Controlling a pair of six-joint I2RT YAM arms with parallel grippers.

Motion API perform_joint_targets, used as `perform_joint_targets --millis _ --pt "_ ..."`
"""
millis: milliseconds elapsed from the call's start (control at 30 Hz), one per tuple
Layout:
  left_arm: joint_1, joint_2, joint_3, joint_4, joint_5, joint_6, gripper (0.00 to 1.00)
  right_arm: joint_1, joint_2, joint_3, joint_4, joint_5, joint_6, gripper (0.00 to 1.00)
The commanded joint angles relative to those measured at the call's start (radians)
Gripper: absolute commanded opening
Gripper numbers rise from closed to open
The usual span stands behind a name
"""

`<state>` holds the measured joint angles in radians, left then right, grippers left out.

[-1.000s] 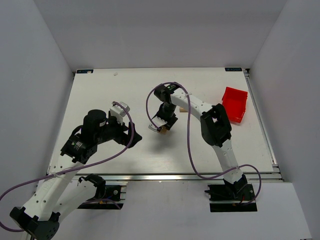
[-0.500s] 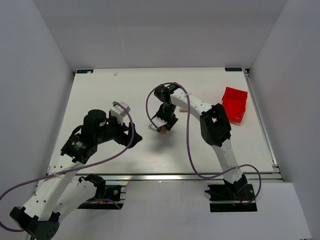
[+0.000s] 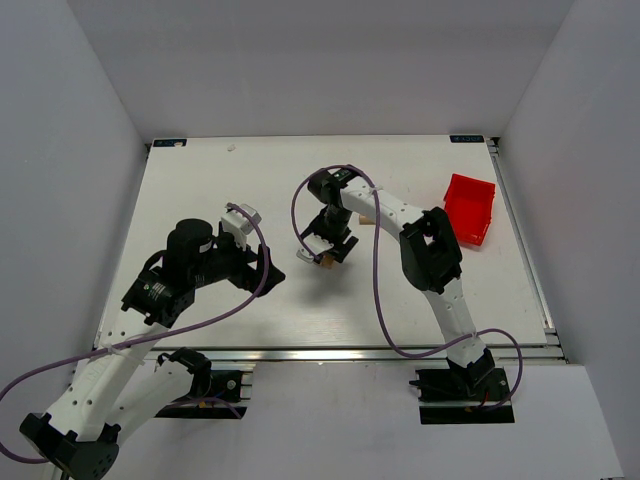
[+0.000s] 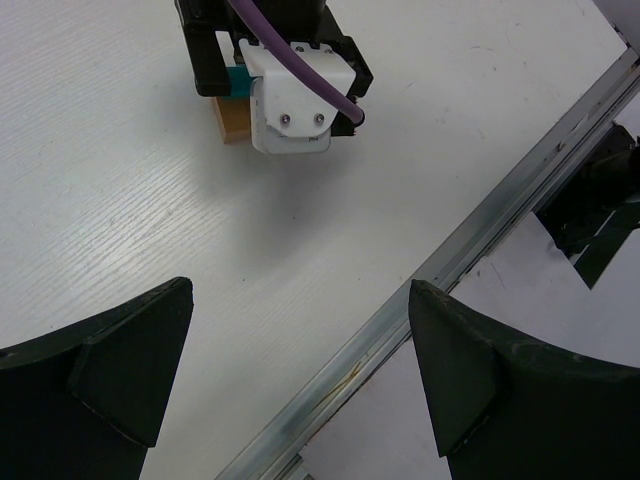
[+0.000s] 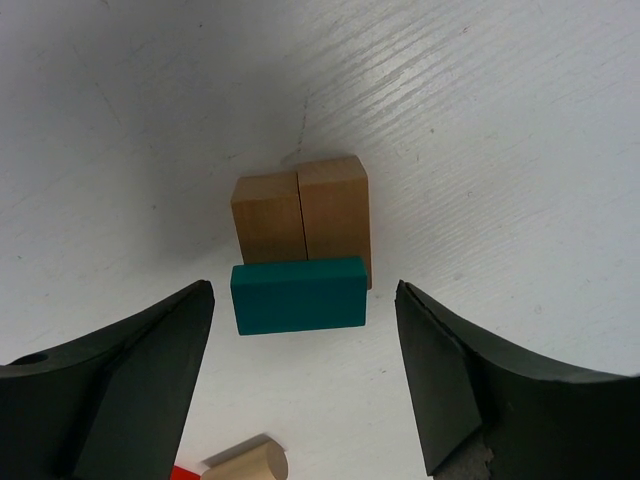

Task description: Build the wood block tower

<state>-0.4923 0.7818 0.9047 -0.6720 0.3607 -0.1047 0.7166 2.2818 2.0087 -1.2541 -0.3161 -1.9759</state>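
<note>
Hanging over the middle of the white table (image 3: 200, 180), the right gripper (image 3: 326, 250) mostly hides the wood block tower (image 3: 325, 262) beneath it. The left gripper (image 3: 262, 270) hovers well apart to the left, and a red bin (image 3: 470, 207) sits near the table's right edge.

From the left wrist, 2 black fingers (image 4: 120, 370) spread wide with bare table between them, released.

From the right wrist, 2 tan blocks (image 5: 300, 210) stand touching side by side. A teal block (image 5: 299, 295) lies across their near edge; whether it rests on top I cannot tell. The right gripper's jaws flank the teal block with gaps on both sides, released and grasping nothing. A pale cylinder (image 5: 247, 462) shows at the bottom edge.
</note>
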Motion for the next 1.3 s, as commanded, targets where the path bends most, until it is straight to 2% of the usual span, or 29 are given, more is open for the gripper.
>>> perform_joint_targets --millis 0,300,833,967,1000,1267 --pt "0.003 -0.006 -0.006 0.014 0.027 0.000 0.98 0.010 -0.002 0.019 0.001 0.003 -0.258 0.79" --pt "0.003 0.007 -0.006 0.017 0.035 0.005 0.98 0.012 0.001 -0.002 0.064 0.031 -0.224 0.80" --pt "0.003 -0.010 -0.016 0.031 0.052 0.007 0.98 0.018 -0.047 -0.001 0.018 0.057 -0.186 0.83" --pt "0.001 -0.015 -0.016 0.031 0.058 0.011 0.98 0.018 -0.087 0.004 -0.008 0.042 -0.118 0.86" --pt "0.001 -0.018 -0.016 0.029 0.061 0.011 0.98 0.018 -0.096 0.005 -0.016 0.035 -0.103 0.89" --pt "-0.002 -0.041 0.019 0.023 0.053 0.043 0.98 0.000 -0.257 -0.056 -0.045 0.028 0.098 0.89"
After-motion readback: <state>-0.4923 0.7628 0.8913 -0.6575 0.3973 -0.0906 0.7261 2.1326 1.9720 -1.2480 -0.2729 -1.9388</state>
